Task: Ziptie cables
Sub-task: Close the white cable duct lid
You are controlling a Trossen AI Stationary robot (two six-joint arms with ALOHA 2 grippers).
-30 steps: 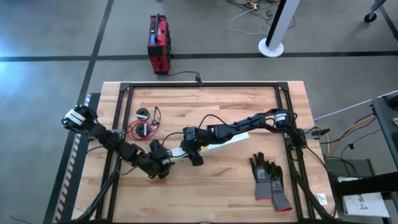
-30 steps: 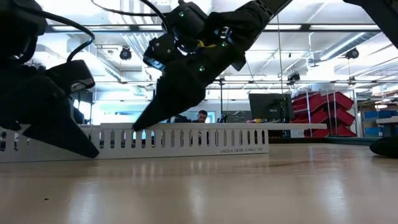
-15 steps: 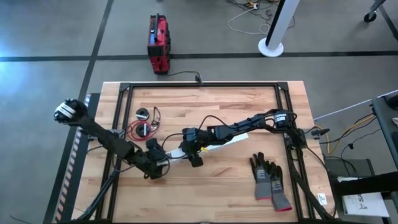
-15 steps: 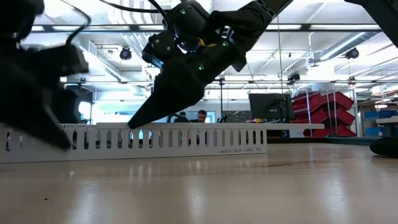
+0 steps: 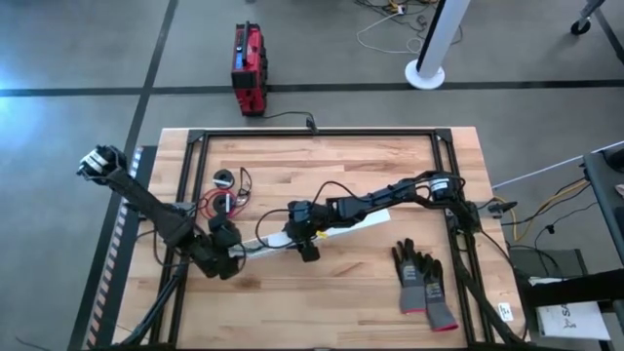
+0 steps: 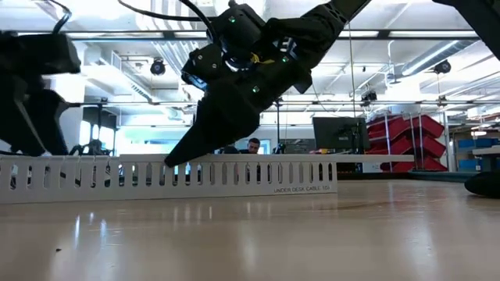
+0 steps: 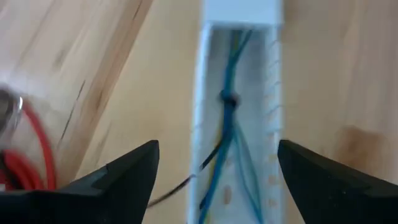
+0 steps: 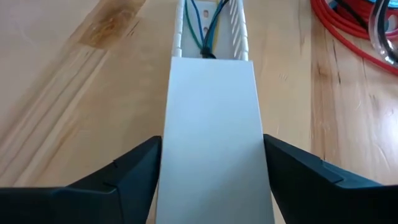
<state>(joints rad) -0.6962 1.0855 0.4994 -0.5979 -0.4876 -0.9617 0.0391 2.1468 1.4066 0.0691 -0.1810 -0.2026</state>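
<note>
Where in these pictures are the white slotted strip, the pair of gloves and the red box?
white slotted strip (image 6: 195,176): low view, its slotted side wall.
pair of gloves (image 5: 424,289): high view, the backs.
red box (image 5: 248,68): high view, its top face.

Thin black cables (image 5: 327,187) looping loosely across wood near mid-desk (image 5: 322,283); small red-and-black coil (image 5: 216,202) lying flat toward the left side. Blue-green strands (image 7: 227,124) running lengthwise inside a white slotted channel (image 8: 211,112), bunched at one dark knot.
</note>
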